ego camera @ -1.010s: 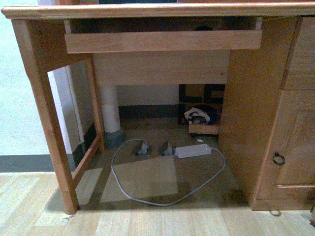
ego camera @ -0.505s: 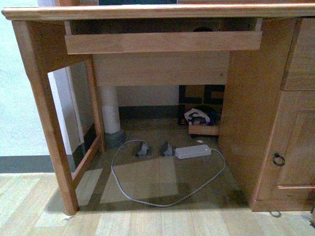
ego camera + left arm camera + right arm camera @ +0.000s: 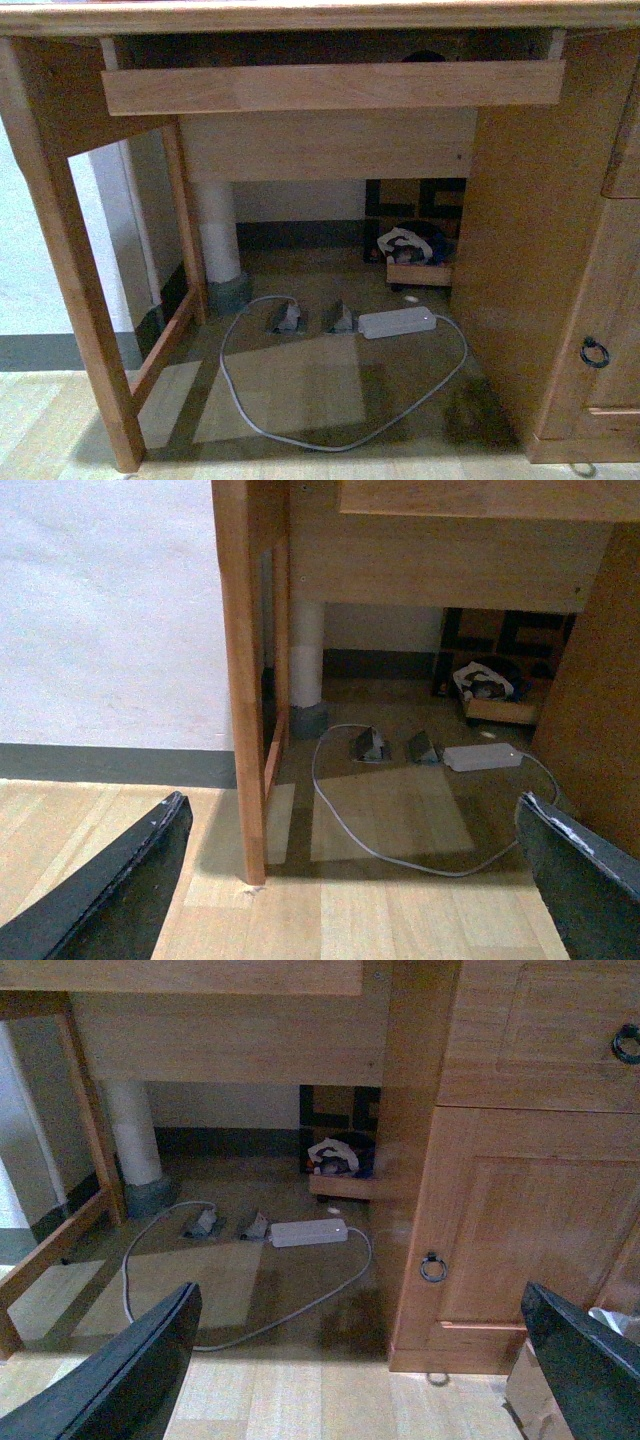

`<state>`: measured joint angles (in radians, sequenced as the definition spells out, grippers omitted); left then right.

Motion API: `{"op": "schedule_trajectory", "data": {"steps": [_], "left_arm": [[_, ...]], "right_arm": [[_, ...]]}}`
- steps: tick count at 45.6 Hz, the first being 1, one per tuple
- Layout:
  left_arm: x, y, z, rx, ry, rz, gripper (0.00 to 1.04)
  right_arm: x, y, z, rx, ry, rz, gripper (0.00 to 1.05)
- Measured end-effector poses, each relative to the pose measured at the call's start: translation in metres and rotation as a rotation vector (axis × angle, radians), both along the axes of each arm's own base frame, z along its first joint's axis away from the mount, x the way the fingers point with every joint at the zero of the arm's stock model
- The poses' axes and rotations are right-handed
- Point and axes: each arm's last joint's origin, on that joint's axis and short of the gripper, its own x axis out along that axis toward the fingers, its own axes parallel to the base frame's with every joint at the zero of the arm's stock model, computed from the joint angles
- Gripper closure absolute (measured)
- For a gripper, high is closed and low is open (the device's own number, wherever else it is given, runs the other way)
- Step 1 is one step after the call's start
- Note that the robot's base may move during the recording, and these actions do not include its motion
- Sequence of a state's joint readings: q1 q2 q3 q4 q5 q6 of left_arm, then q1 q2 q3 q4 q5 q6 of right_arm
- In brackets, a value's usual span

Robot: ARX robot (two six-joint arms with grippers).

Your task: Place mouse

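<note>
Behind the pull-out tray's front rail (image 3: 330,88), right of centre, a half-hidden dark dome is probably the mouse (image 3: 424,56), and with left tool (image 3: 350,800) and right tool (image 3: 360,1290) both spread and empty, a blind reach may strike that rail.

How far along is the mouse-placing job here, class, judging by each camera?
Nothing is in hand: the left pincer and right pincer are open and empty, looking under the desk. A dark domed shape peeks over the pull-out tray front; it may be the mouse, but that is unclear. If already placed there, little remains; otherwise, everything does.
</note>
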<state>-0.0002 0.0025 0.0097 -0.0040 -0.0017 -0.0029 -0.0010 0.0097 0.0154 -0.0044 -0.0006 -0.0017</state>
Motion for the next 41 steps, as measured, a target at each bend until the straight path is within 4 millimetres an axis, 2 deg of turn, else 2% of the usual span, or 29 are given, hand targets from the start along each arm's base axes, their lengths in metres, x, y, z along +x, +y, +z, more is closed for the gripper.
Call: {"op": "schedule_trajectory", "data": {"steps": [41], "left_arm": [[0.0, 0.0, 0.0001, 0.0, -0.001, -0.003, 0.07]], "right_arm": [[0.0, 0.0, -0.0001, 0.0, 0.002, 0.0, 0.07]]}}
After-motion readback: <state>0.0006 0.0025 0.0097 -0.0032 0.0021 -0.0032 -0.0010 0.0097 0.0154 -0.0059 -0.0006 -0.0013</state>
